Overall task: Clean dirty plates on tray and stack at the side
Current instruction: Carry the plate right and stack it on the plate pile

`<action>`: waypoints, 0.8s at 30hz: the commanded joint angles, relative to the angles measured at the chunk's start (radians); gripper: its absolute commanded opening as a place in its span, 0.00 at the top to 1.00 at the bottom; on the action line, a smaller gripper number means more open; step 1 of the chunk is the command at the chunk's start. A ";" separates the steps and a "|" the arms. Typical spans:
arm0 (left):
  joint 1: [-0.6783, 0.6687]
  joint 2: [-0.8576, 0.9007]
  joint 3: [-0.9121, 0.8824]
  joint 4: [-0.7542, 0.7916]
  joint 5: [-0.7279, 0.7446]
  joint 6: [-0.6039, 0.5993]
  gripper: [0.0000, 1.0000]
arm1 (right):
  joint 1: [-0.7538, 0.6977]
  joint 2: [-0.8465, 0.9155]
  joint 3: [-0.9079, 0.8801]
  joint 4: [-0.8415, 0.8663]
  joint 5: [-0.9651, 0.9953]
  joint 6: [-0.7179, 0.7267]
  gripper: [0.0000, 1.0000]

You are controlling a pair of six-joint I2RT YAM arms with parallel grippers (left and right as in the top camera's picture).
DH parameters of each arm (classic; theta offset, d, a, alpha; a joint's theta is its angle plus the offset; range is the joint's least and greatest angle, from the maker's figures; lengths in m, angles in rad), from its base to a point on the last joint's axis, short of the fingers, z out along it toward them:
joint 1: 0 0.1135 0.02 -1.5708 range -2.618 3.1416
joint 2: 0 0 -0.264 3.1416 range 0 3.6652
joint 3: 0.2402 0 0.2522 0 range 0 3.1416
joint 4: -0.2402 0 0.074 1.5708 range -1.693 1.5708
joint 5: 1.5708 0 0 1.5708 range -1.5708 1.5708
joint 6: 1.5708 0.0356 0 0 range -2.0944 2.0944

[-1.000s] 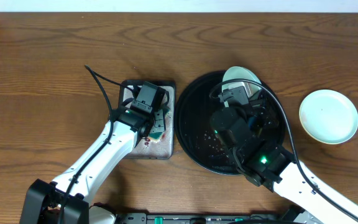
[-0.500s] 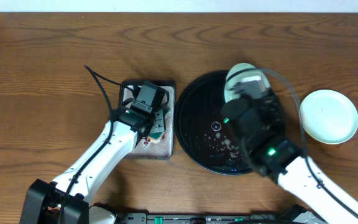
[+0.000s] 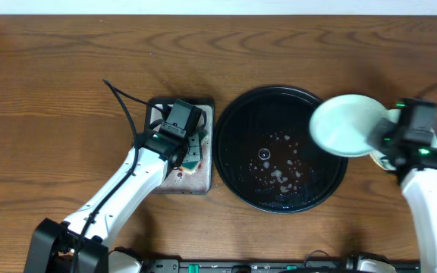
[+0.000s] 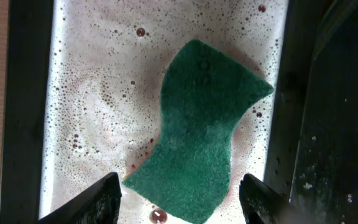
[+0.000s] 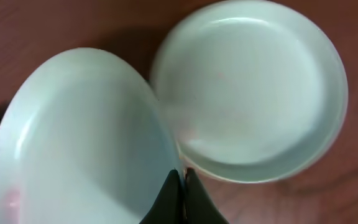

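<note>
Right end effector (image 5: 180, 186): you have its tips pressed together on the rim of the held plate (image 3: 346, 125), pinching it at the edge nearest the arm.
Left end effector (image 4: 179, 199): spread and holding nothing; it hangs over the sponge (image 4: 197, 124), which lies in the foamy grey tray (image 4: 92, 93) left of the middle of the tabletop (image 3: 67, 68).
Where the held plate is: in the air, lapping over the right rim of the black tray (image 3: 249, 121) and reaching toward the right edge of the tabletop.
Where the resting plate is: the resting plate (image 5: 253, 93) lies flat on the wood near the right edge of the tabletop. From overhead, the held plate and your arm cover most of it.
Done so far: the black tray carries no plates, only scattered suds and droplets around its middle. One plate already sits at the stacking spot.
Left to do: by my reading, you need to bring the held plate over the resting one and lower it onto it. Only two plates are visible, so I cannot tell where a third one is.
Cleanliness: the held plate looks mostly clean, with a faint pink blur near one edge in the wrist view. I cannot tell whether that blur is sauce.
Facing: its hollow side is up and it is tipped slightly.
Long axis: none, because the plate is round. Only centring and levelling should matter.
</note>
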 commanded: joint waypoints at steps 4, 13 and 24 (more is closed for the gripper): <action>0.006 0.003 -0.011 -0.003 -0.005 -0.005 0.38 | -0.269 0.069 0.011 0.010 -0.202 0.101 0.99; 0.006 0.003 -0.011 -0.003 -0.005 -0.005 0.38 | -0.458 0.138 0.011 0.027 -0.212 0.135 0.99; 0.006 0.003 -0.011 -0.003 -0.005 -0.005 0.38 | -0.489 0.144 0.011 0.066 -0.325 0.129 0.55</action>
